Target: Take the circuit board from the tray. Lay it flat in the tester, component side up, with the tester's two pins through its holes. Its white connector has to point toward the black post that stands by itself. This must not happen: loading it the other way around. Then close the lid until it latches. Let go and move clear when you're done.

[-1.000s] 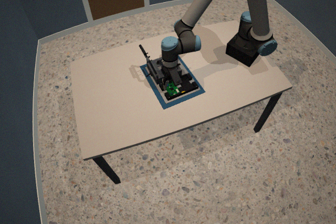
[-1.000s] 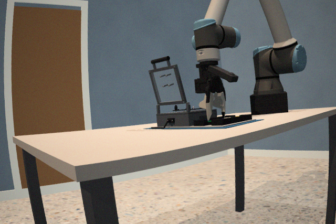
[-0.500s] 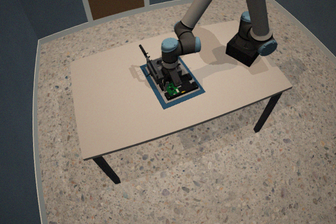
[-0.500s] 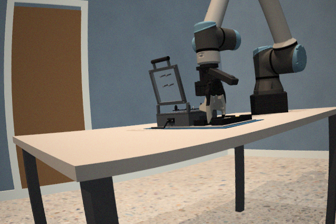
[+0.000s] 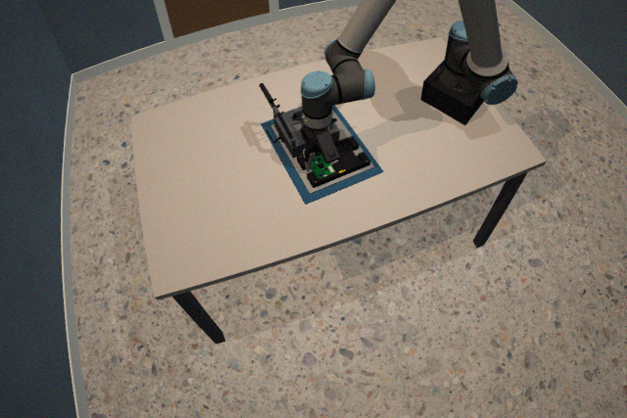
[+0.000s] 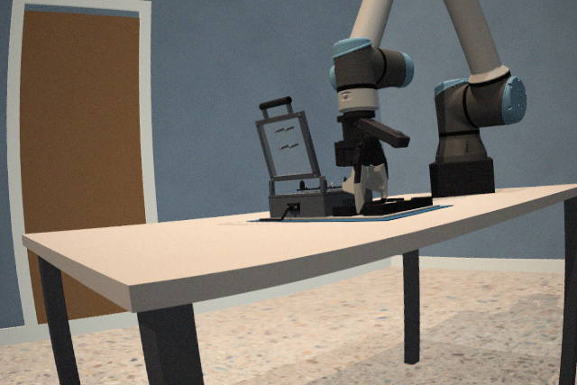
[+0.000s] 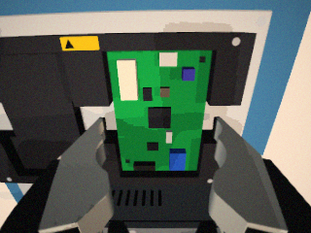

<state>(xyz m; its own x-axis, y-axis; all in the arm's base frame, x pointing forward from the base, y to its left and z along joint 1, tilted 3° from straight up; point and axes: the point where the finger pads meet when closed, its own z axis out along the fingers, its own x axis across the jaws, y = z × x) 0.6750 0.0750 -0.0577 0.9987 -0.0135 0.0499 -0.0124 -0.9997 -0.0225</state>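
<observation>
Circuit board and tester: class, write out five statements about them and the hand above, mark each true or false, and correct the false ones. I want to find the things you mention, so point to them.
1. The circuit board point(image 5: 319, 166) point(image 7: 160, 114) lies in the black tray point(image 5: 349, 154) point(image 6: 396, 205) point(image 7: 162, 43). True.
2. The tester's lid point(image 6: 307, 141) is closed. False: it stands raised.
3. The hand point(image 6: 371, 206) point(image 7: 158, 118) is shut on the circuit board. False: its fingers stand open, one on each side of the board, with gaps between.
4. The yellow warning label point(image 5: 341, 170) point(image 7: 80, 43) is on the tray. True.
5. The board's component side faces down. False: its components face up.
</observation>
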